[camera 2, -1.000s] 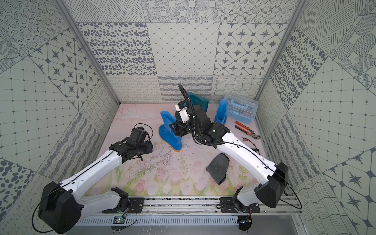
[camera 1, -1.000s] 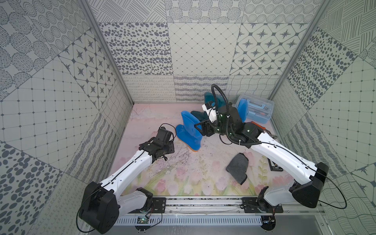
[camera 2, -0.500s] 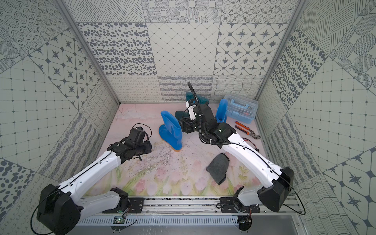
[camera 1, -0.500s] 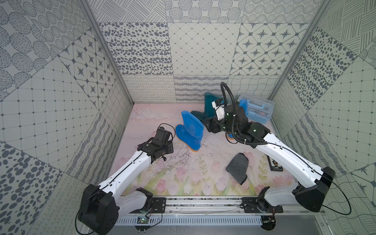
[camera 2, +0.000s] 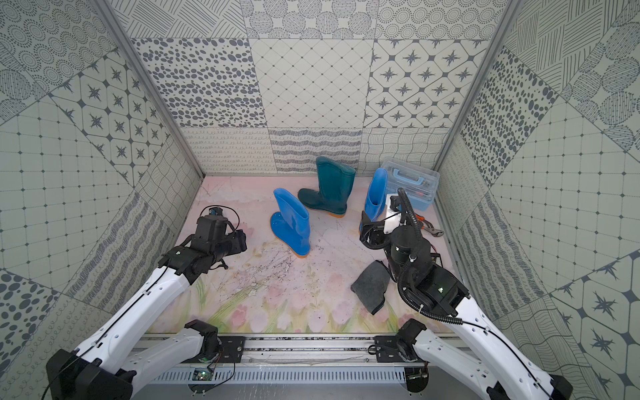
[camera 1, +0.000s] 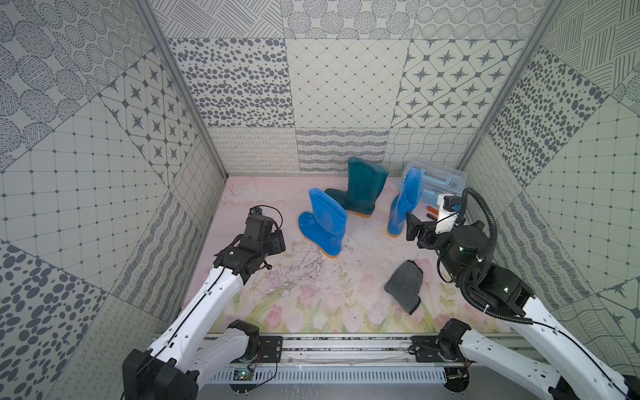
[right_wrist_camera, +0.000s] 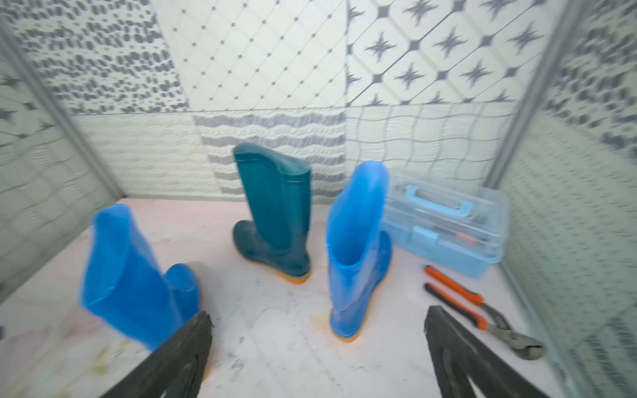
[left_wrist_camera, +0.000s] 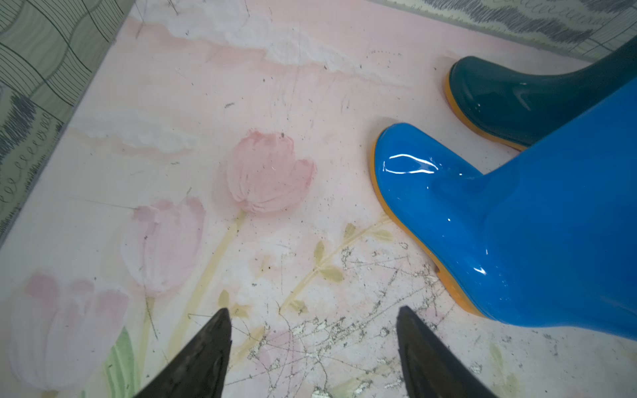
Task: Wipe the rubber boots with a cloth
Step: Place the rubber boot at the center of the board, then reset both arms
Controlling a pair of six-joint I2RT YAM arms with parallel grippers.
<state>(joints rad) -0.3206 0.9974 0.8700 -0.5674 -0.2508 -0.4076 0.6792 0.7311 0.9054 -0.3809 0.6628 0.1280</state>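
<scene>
In a top view the left pincer [camera 1: 277,242] hangs empty, the left blue boot [camera 1: 325,221] standing just to its right, apart from it. The right pincer [camera 1: 415,228] points at the right blue boot [camera 1: 403,204], close before it; the teal boot [camera 1: 363,187] stands ahead and left. The cloth [camera 1: 403,285] lies crumpled on the worktop [camera 1: 311,294] behind this pincer, untouched.

Left wrist view: fingers [left_wrist_camera: 206,351] spread wide, nothing between, blue toe ahead to the right.

Right wrist view, blurred: fingers [right_wrist_camera: 179,358] wide apart, empty; all three boots upright ahead, toolbox [right_wrist_camera: 444,227] and pliers [right_wrist_camera: 462,296] to the right.
</scene>
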